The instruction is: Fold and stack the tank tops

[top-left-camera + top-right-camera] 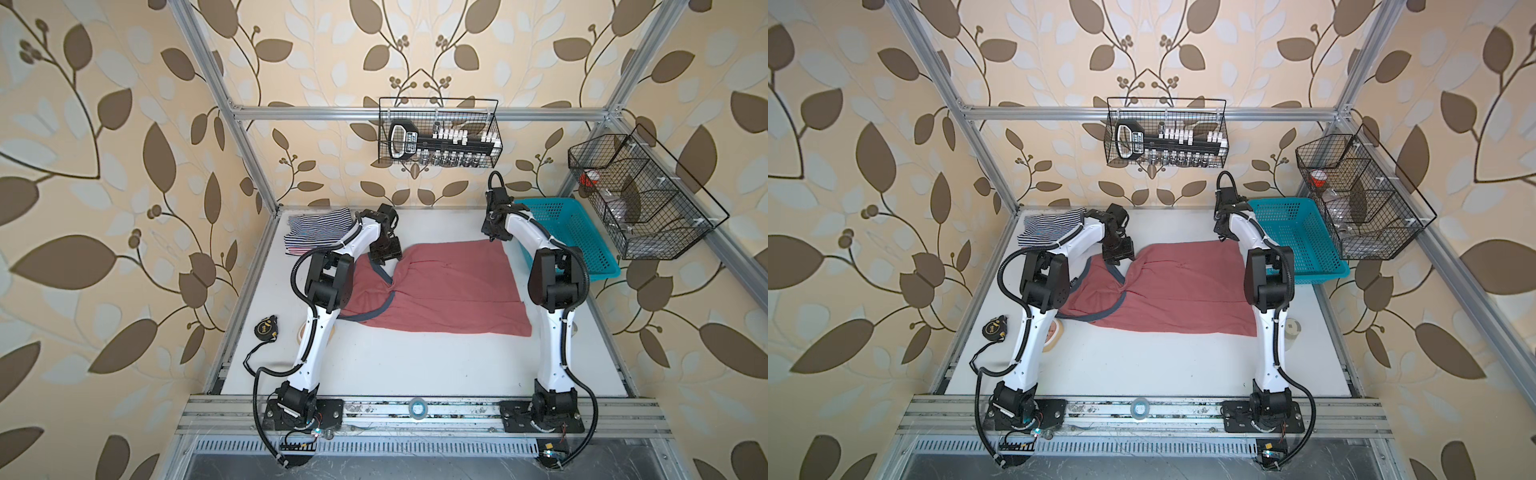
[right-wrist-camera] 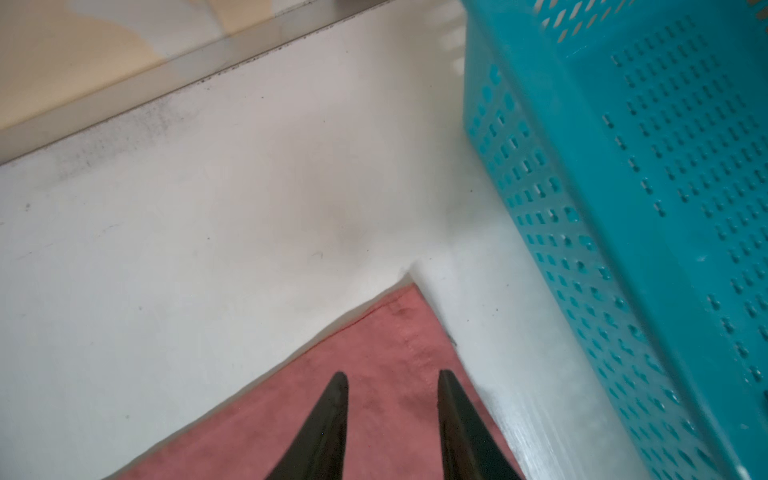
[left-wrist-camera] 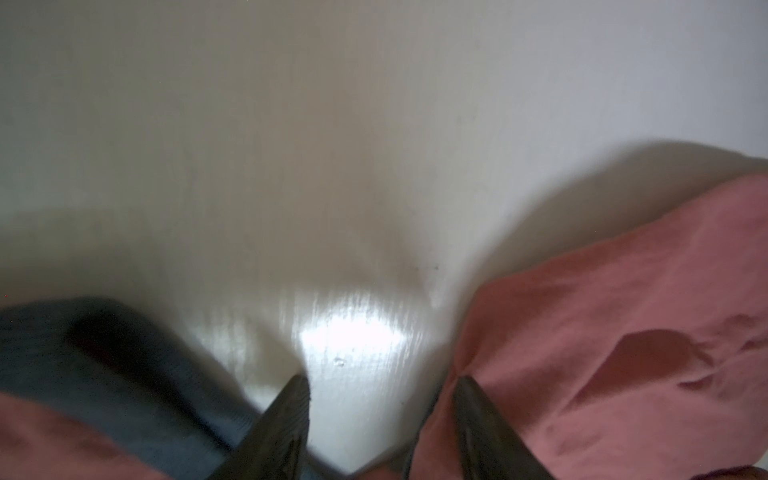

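Stripes first: the striped tops sit folded and stacked at the far left corner of the bench, so that part looks done. Left jaws hang spread over bare bench beside a grey-trimmed strap, pinching nothing. The red top lies open mid-bench, not yet folded or stacked. Right jaws are spread above its far right corner, gripping nothing. No writing is readable anywhere.

Soft even brightness in both top views, rails bowed toward frame corners, left wrist view smeared, white glare on table, shadow beside dusty red tank top, right wrist view sharper.
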You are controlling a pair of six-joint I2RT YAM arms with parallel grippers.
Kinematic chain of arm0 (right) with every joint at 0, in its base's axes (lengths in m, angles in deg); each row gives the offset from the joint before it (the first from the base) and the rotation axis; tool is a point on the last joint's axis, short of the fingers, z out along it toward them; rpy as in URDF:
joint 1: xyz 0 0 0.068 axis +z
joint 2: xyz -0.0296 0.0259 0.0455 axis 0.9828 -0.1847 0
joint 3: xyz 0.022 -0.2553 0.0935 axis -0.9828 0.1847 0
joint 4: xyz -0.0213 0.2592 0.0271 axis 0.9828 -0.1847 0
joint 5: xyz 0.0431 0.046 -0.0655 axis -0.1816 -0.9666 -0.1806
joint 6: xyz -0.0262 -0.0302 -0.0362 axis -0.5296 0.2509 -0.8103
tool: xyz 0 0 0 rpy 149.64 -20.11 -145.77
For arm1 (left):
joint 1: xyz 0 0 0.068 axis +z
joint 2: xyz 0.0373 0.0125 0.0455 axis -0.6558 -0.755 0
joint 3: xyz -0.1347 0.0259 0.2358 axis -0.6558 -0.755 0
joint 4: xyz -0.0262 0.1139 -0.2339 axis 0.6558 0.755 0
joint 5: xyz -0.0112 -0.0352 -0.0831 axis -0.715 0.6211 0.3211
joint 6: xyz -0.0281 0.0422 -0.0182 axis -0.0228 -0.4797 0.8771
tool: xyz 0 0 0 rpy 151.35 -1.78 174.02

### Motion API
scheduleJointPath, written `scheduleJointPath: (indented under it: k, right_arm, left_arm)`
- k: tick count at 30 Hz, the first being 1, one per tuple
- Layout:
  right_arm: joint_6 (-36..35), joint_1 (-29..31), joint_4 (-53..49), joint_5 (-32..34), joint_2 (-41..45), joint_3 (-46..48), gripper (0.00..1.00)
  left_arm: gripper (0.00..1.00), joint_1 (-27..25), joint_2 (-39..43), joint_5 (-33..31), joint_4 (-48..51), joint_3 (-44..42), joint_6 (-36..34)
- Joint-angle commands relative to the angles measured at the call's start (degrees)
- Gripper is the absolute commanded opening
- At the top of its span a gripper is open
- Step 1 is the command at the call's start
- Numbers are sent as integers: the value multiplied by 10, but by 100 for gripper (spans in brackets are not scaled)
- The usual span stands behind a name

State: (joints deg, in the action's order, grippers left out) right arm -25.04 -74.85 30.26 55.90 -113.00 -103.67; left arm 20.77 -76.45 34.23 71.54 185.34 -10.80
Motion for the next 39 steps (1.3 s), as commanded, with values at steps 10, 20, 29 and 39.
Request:
scheduleJointPath:
  k: [10, 20, 29, 39]
  right_arm:
    - [-15, -16, -109, -14, -108, -146, 40]
    - [-13, -29, -126, -39, -131, -153, 40]
    - [-13, -36, -121, -57, -139, -153, 21]
    - [-20, -46, -101, -57, -117, -131, 0]
  left_arm:
    - [58, 1, 25, 12, 3, -5, 2]
    - [58, 1, 14, 14, 6, 1, 3]
    - [58, 1, 13, 12, 8, 1, 3]
    - [58, 1, 16, 9, 10, 1, 5]
